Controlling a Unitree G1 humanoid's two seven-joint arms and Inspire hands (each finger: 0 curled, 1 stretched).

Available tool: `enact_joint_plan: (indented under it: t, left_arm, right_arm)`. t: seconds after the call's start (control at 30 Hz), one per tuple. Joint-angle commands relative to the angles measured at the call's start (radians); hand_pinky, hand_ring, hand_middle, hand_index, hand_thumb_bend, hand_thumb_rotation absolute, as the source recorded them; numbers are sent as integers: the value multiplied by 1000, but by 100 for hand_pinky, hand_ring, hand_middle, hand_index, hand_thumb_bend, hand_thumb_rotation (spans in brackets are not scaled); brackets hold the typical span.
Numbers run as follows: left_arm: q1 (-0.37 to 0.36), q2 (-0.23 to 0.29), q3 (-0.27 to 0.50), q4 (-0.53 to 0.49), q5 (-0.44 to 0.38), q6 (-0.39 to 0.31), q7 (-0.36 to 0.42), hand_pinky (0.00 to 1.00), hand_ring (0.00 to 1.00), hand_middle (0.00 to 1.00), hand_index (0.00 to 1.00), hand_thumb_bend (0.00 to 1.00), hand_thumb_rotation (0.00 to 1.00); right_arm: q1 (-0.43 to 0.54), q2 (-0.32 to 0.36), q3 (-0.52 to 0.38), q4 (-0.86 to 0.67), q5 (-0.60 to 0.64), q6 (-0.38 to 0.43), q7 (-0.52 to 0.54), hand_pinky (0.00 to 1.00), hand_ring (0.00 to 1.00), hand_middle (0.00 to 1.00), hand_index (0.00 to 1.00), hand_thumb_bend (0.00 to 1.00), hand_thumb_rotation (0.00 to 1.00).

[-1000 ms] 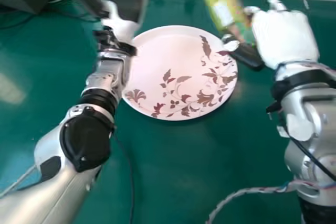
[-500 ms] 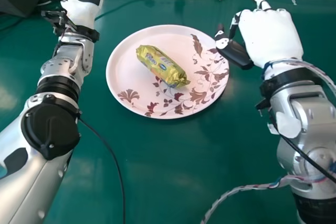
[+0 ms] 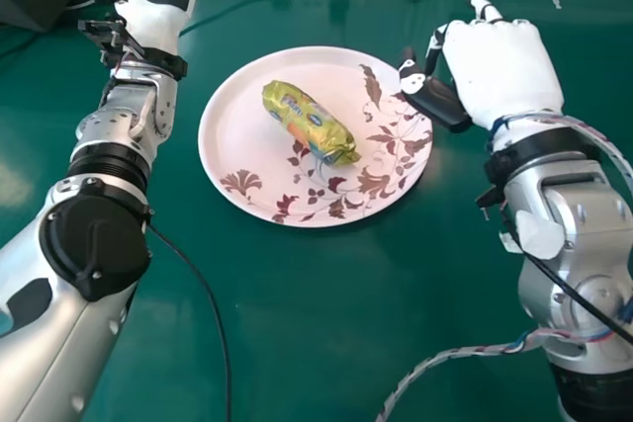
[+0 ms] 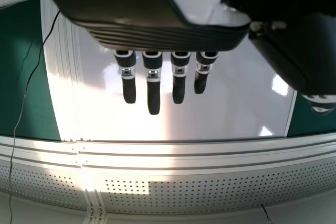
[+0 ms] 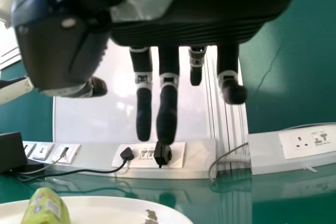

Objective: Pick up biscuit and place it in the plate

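A biscuit (image 3: 311,124) in a shiny yellow-green wrapper lies on its side in a round plate (image 3: 229,126), near the middle. It lies slantwise, one end toward the far left and the other toward the near right. The plate is pale pink, with brown and maroon leaves and flowers over its right and near parts, and it rests on a green table (image 3: 326,323).

The right hand (image 3: 502,71) is to the right of the plate, apart from the biscuit, its thumb near the plate's rim. In the right wrist view its fingers (image 5: 167,108) are partly curled and loosely spread, with nothing held in them.

The left hand (image 3: 158,7) is beyond the plate's left side, at the far left of the head view; its fingers (image 4: 153,95) are straight and slightly apart, holding nothing. A black cable (image 3: 213,294) runs along the table beside the left arm (image 3: 94,239).
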Motion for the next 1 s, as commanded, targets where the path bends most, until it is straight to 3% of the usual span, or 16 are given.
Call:
enact_joint_plan:
  t: [0.0, 0.97]
  left_arm:
    - [1, 5, 1, 3, -3, 0, 9, 89, 86, 95, 100, 100, 75]
    - [5, -5, 7, 7, -8, -27, 0, 88, 85, 95, 100, 100, 77]
  right_arm:
    - [-1, 0, -1, -3, 10, 8, -8, 7, 12, 21, 48, 49, 4]
    - [-5, -9, 2, 4, 19, 7, -52, 9, 14, 23, 48, 50, 6]
